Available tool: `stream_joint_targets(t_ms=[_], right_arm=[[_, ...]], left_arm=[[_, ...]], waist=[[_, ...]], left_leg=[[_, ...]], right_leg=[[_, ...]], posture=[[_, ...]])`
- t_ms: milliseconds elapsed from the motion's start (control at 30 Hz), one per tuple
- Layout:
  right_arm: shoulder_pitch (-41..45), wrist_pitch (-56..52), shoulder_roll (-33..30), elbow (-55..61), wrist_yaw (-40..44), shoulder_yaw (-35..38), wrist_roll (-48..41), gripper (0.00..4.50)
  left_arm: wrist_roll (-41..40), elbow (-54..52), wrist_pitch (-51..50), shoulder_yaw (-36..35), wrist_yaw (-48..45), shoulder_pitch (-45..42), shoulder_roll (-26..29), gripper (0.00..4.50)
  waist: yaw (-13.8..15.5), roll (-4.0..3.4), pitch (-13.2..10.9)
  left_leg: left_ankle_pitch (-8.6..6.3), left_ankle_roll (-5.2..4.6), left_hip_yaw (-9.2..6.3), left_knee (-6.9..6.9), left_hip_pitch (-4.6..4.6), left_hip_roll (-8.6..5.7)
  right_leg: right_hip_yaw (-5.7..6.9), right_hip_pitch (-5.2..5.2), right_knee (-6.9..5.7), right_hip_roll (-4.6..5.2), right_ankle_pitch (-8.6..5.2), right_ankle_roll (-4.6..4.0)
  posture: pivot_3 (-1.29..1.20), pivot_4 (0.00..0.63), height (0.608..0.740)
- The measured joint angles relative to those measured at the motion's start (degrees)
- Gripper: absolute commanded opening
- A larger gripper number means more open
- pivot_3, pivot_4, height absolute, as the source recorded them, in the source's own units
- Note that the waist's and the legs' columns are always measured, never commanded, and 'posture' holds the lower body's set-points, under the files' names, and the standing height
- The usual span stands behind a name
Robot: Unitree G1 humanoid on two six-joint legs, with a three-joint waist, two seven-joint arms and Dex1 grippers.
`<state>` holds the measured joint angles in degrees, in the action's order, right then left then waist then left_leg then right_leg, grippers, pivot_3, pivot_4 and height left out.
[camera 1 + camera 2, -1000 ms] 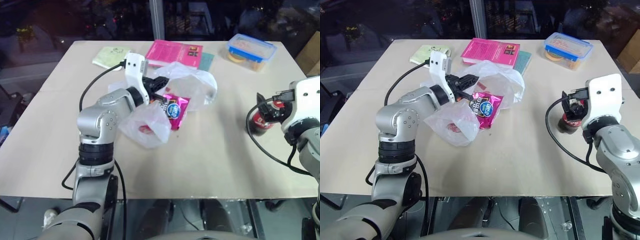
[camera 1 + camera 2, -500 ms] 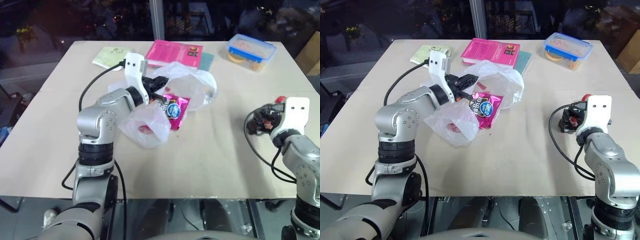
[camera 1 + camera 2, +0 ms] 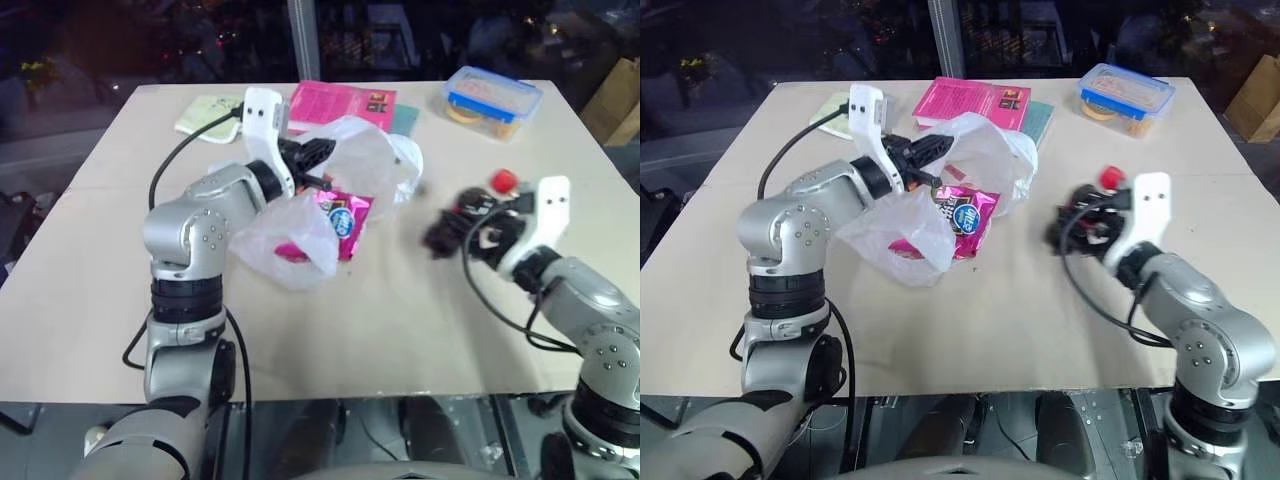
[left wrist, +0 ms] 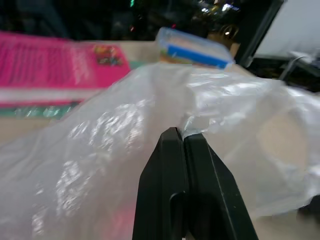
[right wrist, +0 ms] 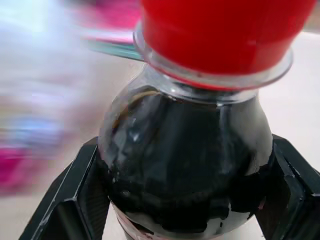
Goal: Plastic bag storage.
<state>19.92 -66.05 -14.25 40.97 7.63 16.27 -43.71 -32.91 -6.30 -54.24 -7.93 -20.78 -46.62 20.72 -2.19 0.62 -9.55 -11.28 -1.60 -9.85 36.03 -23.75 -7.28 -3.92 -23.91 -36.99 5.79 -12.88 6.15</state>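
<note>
We see the left gripper (image 4: 182, 134) pinched together on the plastic bag (image 3: 375, 170) mid-table, by the pink book (image 3: 340, 103) — the right gripper (image 5: 187, 200) is clamped around a dark bottle (image 5: 185, 165), red cap (image 3: 503, 181) up.

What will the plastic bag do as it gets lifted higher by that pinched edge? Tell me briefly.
The plastic bag looks thin and crinkled, so it will probably drape and sag rather than hold its shape. The left gripper pinches only one fold, so the film may slip free. The magenta snack packet lying against it could slide or shift.
</note>
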Motion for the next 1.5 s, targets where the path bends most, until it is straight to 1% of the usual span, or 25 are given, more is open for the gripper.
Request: stream_joint_targets(t_ms=[67, 100, 167, 300, 400, 467, 567, 667, 700, 733, 767, 833, 867, 900, 967, 1067, 1100, 1167, 1200, 1267, 1300, 1367, 1433, 1500], right_arm=[[4.14, -0.95, 4.55, -1.61, 0.35, -4.33, -3.38, 3.14], [5.48, -0.97, 5.65, -2.96, 0.38, -6.20, -3.61, 3.14], [9.21, -0.41, 8.58, -9.23, 0.20, -11.14, -2.38, 3.14], [12.26, 1.92, 9.71, -17.02, 0.94, -16.45, 1.22, 3.14], [15.62, 5.17, 11.54, -26.11, 2.20, -18.81, 4.37, 3.14], [18.28, 6.92, 14.11, -33.89, 2.52, -18.29, 5.55, 3.14], [22.88, 8.37, 17.60, -43.84, 3.62, -15.51, 5.24, 3.14], [30.53, 11.31, 21.42, -56.34, 4.78, -11.10, 4.70, 3.14], [32.16, 12.55, 21.63, -59.13, 4.83, -10.49, 4.51, 3.14], [35.48, 14.61, 21.89, -65.61, 5.21, -8.84, 3.99, 3.14], [37.45, 16.09, 22.10, -69.45, 5.26, -7.51, 4.07, 3.14], [43.03, 21.94, 22.93, -81.43, 6.02, -4.85, 4.56, 3.14], [45.18, 24.42, 23.21, -86.03, 6.78, -4.27, 4.97, 4.19], [46.68, 26.59, 23.38, -89.11, 7.39, -4.08, 5.46, 4.46], [48.82, 30.26, 23.60, -94.03, 9.36, -4.46, 7.38, 4.46], [48.70, 32.81, 23.41, -94.77, 11.00, -8.30, 12.13, 4.46], [46.50, 32.36, 22.98, -89.99, 12.23, -11.55, 14.08, 4.46], [37.97, 26.97, 20.11, -74.38, 14.36, -16.31, 14.61, 4.46], [37.58, 26.69, 19.97, -73.80, 14.40, -16.36, 14.60, 4.46], [33.07, 21.38, 17.95, -64.37, 14.64, -17.57, 13.70, 4.46], [30.66, 18.03, 16.79, -58.87, 14.20, -16.99, 12.26, 4.46], [28.64, 14.33, 15.42, -53.03, 12.76, -15.17, 11.15, 4.46], [27.88, 12.71, 15.20, -49.34, 11.20, -14.09, 10.90, 4.46], [27.07, 12.57, 16.01, -48.11, 9.93, -14.23, 11.27, 4.46]], left_arm=[[-0.08, -0.13, -0.15, 0.01, -0.10, -0.21, 0.00, 0.00], [-0.12, -0.16, -0.27, 0.08, -0.17, -0.21, -0.01, 0.00], [-0.14, -0.90, -0.50, 0.31, -0.45, 0.02, 0.35, 0.00], [-0.40, -2.82, -1.15, 0.55, -1.06, 0.66, 1.48, 0.00], [-1.59, -5.63, -1.98, 0.43, -1.96, 2.48, 2.09, 0.00], [-3.00, -8.07, -2.71, 0.44, -2.92, 3.86, 2.68, 0.00], [-4.51, -11.06, -3.32, 0.42, -4.12, 5.94, 4.22, 0.00], [-5.44, -12.91, -4.13, -0.13, -4.13, 7.81, 4.98, 0.00], [-5.64, -13.28, -4.28, -0.02, -3.97, 7.92, 4.72, 0.00], [-5.77, -14.16, -4.47, -0.09, -3.73, 8.68, 4.83, 0.00], [-5.86, -14.69, -4.63, -0.10, -3.60, 9.15, 4.88, 0.00], [-6.08, -16.00, -5.25, -0.01, -2.97, 11.01, 4.95, 0.00], [-6.05, -16.36, -5.33, 0.11, -2.71, 11.85, 4.95, 0.00], [-6.03, -16.69, -5.31, 0.24, -2.61, 12.63, 4.93, 0.00], [-5.71, -17.10, -4.88, 0.19, -2.11, 13.63, 4.92, 0.00], [-5.33, -17.01, -4.20, -0.01, -1.43, 14.43, 4.88, 0.00], [-5.34, -16.92, -3.98, -0.26, -1.39, 14.65, 4.79, 0.00], [-6.73, -16.93, -2.99, -0.56, -2.35, 14.99, 4.52, 0.00], [-6.77, -16.95, -2.95, -0.49, -2.50, 15.01, 4.53, 0.00], [-6.60, -16.28, -2.11, -0.63, -2.43, 14.97, 4.47, 0.00], [-5.99, -14.80, -1.28, -1.45, -2.05, 14.93, 5.14, 0.00], [-5.47, -12.89, -0.43, -2.47, -1.96, 14.94, 5.25, 0.00], [-5.48, -11.74, 0.21, -2.66, -2.12, 14.74, 4.89, 0.00], [-5.56, -10.61, 0.61, -2.65, -2.55, 14.01, 4.59, 0.00]], waist=[[-0.13, 0.00, 0.00], [-0.10, 0.00, 0.00], [0.04, 0.00, 0.00], [0.24, 0.00, 0.00], [-0.13, 0.00, 0.00], [-0.43, 0.00, 0.00], [-0.61, -0.02, -0.01], [-0.73, -0.02, -0.01], [-0.71, -0.03, -0.02], [-0.68, -0.02, -0.02], [-0.63, -0.03, -0.02], [-0.69, -0.03, -0.02], [-0.86, -0.03, -0.02], [-0.98, -0.03, -0.02], [-1.29, -0.03, -0.02], [-1.71, -0.03, -0.02], [-1.76, -0.03, -0.02], [-1.46, -0.03, -0.02], [-1.46, -0.03, -0.02], [-1.48, -0.03, -0.02], [-1.57, -0.04, -0.01], [-1.58, -0.04, -0.01], [-1.67, -0.04, -0.01], [-1.67, -0.04, -0.01]], left_leg=[[0.01, 0.00, 0.02, 0.01, 0.01, -0.03], [0.03, 0.04, 0.02, 0.02, 0.00, -0.04], [0.11, 0.17, 0.00, 0.03, -0.03, -0.08], [0.12, 0.20, -0.02, 0.03, -0.07, -0.11], [0.12, 0.20, -0.01, 0.01, -0.05, -0.09], [0.12, 0.21, 0.02, -0.02, -0.05, -0.06], [0.13, 0.22, 0.04, -0.07, -0.07, -0.03], [0.13, 0.22, 0.05, -0.07, -0.06, -0.04], [0.13, 0.22, 0.05, -0.08, -0.06, -0.04], [0.13, 0.22, 0.04, -0.07, -0.04, -0.04], [0.13, 0.22, 0.04, -0.07, -0.04, -0.05], [0.13, 0.22, 0.04, -0.12, -0.05, -0.05], [0.13, 0.22, 0.05, -0.14, -0.06, -0.05], [0.13, 0.23, 0.06, -0.19, -0.07, -0.05], [0.14, 0.23, 0.09, -0.24, -0.07, -0.05], [0.14, 0.24, 0.11, -0.26, -0.08, -0.05], [0.14, 0.24, 0.10, -0.25, -0.08, -0.04], [0.14, 0.24, 0.04, -0.26, -0.11, -0.06], [0.14, 0.24, 0.05, -0.25, -0.11, -0.06], [0.14, 0.24, 0.08, -0.19, -0.11, -0.07], [0.14, 0.24, 0.09, -0.19, -0.08, -0.06], [0.12, 0.21, 0.09, -0.19, -0.03, -0.04], [0.10, 0.18, 0.11, -0.19, 0.01, -0.01], [0.10, 0.17, 0.11, -0.19, 0.03, 0.00]], right_leg=[[0.00, 0.01, 0.01, 0.02, 0.00, 0.00], [0.00, 0.01, 0.01, 0.03, 0.01, 0.00], [0.00, 0.00, 0.01, 0.05, 0.01, -0.01], [0.03, -0.02, 0.04, 0.08, 0.01, -0.01], [0.03, -0.05, 0.01, 0.05, 0.01, -0.01], [-0.03, -0.14, -0.06, 0.02, 0.01, -0.03], [-0.08, -0.24, -0.11, -0.01, 0.02, -0.05], [-0.09, -0.24, -0.11, -0.02, 0.03, -0.06], [-0.09, -0.25, -0.09, -0.02, 0.04, -0.08], [-0.08, -0.25, -0.07, -0.02, 0.05, -0.09], [-0.08, -0.25, -0.07, -0.02, 0.06, -0.10], [-0.08, -0.26, -0.04, -0.02, 0.07, -0.12], [-0.09, -0.28, -0.04, -0.02, 0.07, -0.13], [-0.08, -0.30, -0.04, -0.02, 0.07, -0.13], [-0.07, -0.33, -0.04, -0.01, 0.07, -0.14], [-0.07, -0.34, -0.04, 0.00, 0.07, -0.14], [-0.04, -0.36, -0.06, 0.00, 0.07, -0.14], [0.08, -0.37, -0.05, 0.07, 0.06, -0.15], [0.08, -0.37, -0.05, 0.07, 0.06, -0.15], [0.06, -0.36, -0.09, 0.08, 0.06, -0.14], [0.06, -0.37, -0.12, 0.07, 0.06, -0.14], [0.06, -0.38, -0.26, 0.04, 0.06, -0.14], [0.06, -0.39, -0.35, 0.02, 0.06, -0.15], [0.06, -0.39, -0.38, 0.01, 0.06, -0.15]], posture=[[0.00, 0.150, 0.740], [0.00, 0.150, 0.740], [0.00, 0.150, 0.740], [0.00, 0.150, 0.740], [0.00, 0.150, 0.740], [0.00, 0.150, 0.740], [0.00, 0.150, 0.740], [0.00, 0.150, 0.740], [0.00, 0.150, 0.740], [0.00, 0.150, 0.740], [0.00, 0.150, 0.740], [0.00, 0.150, 0.740], [0.00, 0.150, 0.740], [0.00, 0.150, 0.740], [0.00, 0.150, 0.740], [0.00, 0.150, 0.740], [0.00, 0.150, 0.740], [0.00, 0.150, 0.740], [0.00, 0.150, 0.740], [0.00, 0.150, 0.740], [0.00, 0.150, 0.740], [0.00, 0.150, 0.740], [0.00, 0.150, 0.740], [0.00, 0.150, 0.740]])
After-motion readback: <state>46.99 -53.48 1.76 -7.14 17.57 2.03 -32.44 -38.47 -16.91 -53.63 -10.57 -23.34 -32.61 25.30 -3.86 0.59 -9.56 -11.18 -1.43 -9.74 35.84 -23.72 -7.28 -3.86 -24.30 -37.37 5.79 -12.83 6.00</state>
